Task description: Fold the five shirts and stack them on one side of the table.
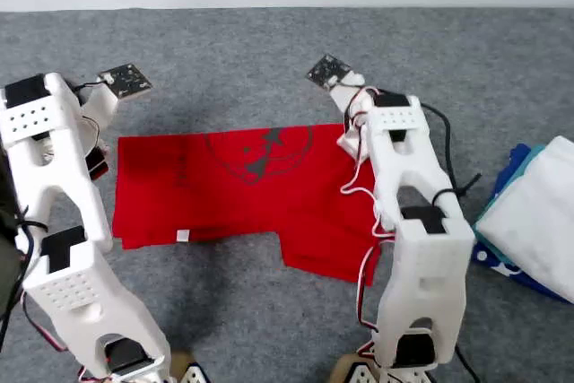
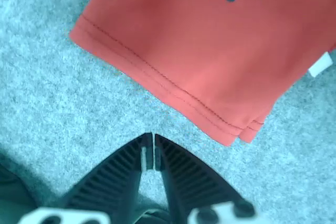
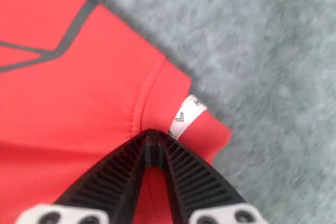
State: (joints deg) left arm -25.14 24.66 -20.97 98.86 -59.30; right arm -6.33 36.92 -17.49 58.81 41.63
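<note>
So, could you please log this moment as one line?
left claw: shut, beside red shirt hem | right claw: shut on red shirt near tag | folded stack: white on top

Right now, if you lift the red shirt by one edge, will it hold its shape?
Probably not: the red shirt lies in thin layers, so it should droop and unfold. It puckers at the right gripper, suggesting soft, light cloth.

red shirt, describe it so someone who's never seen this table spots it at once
Start at the grey table seen from above and go to its middle. The red shirt lies there flat and partly folded, a dark round print near its far edge. Unlike the white and blue pile at the table's edge, it is spread wide and bright red.
</note>
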